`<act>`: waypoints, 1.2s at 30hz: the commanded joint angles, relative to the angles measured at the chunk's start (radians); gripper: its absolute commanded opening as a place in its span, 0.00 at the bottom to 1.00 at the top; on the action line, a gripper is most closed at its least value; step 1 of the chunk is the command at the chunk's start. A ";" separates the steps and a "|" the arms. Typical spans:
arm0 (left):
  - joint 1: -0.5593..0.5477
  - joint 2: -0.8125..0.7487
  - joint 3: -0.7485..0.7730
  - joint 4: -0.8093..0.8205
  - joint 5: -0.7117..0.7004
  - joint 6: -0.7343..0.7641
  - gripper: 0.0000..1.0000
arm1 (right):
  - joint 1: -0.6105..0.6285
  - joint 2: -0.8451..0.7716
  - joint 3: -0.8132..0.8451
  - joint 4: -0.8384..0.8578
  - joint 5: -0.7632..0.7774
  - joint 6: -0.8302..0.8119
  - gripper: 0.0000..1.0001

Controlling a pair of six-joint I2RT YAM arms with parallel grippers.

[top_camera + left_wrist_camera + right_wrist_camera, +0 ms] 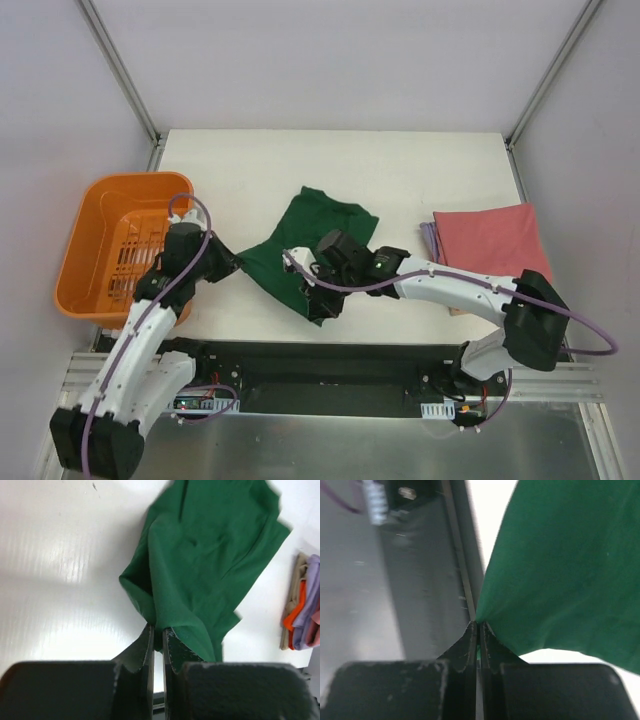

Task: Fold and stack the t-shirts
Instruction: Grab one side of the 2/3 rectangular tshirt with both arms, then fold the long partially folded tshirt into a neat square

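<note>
A dark green t-shirt (pixel 318 228) lies crumpled on the white table, its near part lifted between my two grippers. My left gripper (pixel 236 263) is shut on the shirt's left near corner; the left wrist view shows the green cloth (pixel 210 565) pinched at the fingertips. My right gripper (pixel 322 300) is shut on the shirt's near edge by the table's front; the green cloth (pixel 565 570) hangs from its closed jaws. A stack of folded shirts, pink-red on top (pixel 492 240) with lavender beneath, lies at the right; its layered edge also shows in the left wrist view (pixel 302 605).
An orange slotted plastic basket (pixel 95 240) stands at the table's left edge, close to my left arm. The black front rail (pixel 330 365) runs below the table's near edge. White table (pixel 330 165) stretches behind the shirt.
</note>
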 commanded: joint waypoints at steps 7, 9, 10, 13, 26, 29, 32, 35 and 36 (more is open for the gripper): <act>0.008 -0.352 0.141 -0.226 -0.129 -0.050 0.00 | 0.082 -0.159 0.051 0.070 -0.353 0.328 0.01; 0.008 -0.339 0.178 -0.226 -0.122 -0.049 0.00 | 0.079 -0.180 0.047 0.085 -0.345 0.342 0.01; 0.008 -0.323 0.195 -0.222 -0.117 -0.052 0.00 | 0.074 -0.183 0.053 0.083 -0.334 0.343 0.01; 0.008 -0.240 0.236 -0.190 -0.094 -0.053 0.00 | 0.042 -0.203 0.064 0.036 -0.279 0.342 0.01; -0.062 0.186 0.377 0.150 0.038 -0.058 0.00 | -0.252 -0.330 -0.027 -0.073 -0.169 0.328 0.01; -0.085 0.318 0.445 0.154 0.044 -0.029 0.00 | -0.318 -0.330 -0.054 -0.085 -0.155 0.324 0.01; -0.091 0.441 0.494 0.154 0.027 -0.023 0.00 | -0.399 -0.304 -0.070 -0.091 -0.133 0.307 0.01; -0.093 0.542 0.535 0.156 0.016 -0.015 0.00 | -0.464 -0.240 -0.064 -0.090 -0.126 0.293 0.01; -0.093 0.582 0.555 0.156 0.022 -0.010 0.00 | -0.485 -0.216 -0.056 -0.090 -0.120 0.297 0.00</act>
